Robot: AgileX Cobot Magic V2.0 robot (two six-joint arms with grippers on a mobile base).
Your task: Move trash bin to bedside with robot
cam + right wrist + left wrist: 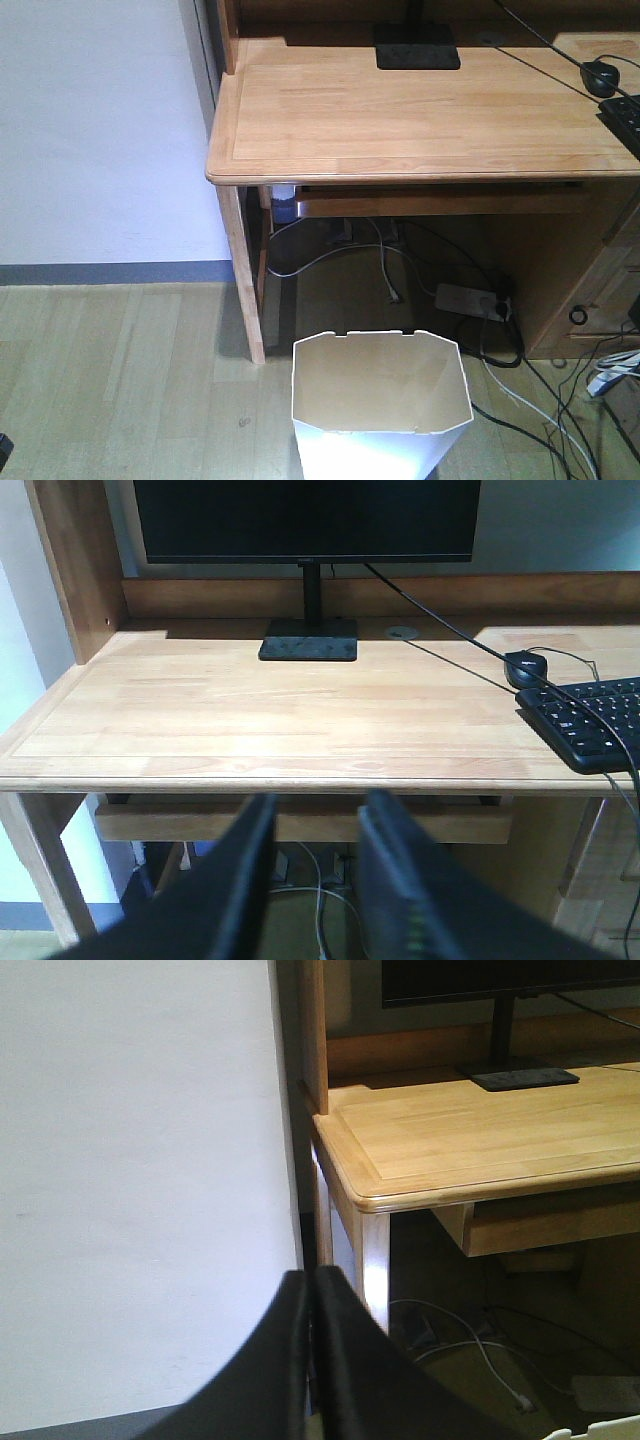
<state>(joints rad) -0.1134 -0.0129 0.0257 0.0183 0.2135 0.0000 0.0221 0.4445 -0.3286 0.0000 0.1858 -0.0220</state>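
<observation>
The white trash bin (380, 405) stands on the wood floor just in front of me, out before the light-wood desk (420, 110); it looks empty. A bit of its notched rim (600, 1430) shows at the bottom right of the left wrist view. My left gripper (311, 1282) is shut with nothing in it, pointing at the white wall beside the desk leg. My right gripper (318, 815) is open and empty, pointing at the desk's front edge. The bed is out of view. Neither gripper touches the bin.
On the desk are a monitor (305, 520) on its stand, a mouse (525, 665) and a keyboard (590, 720). A power strip (470, 300) and loose cables (540, 400) lie on the floor under and right of the desk. A white wall (100, 130) is at the left.
</observation>
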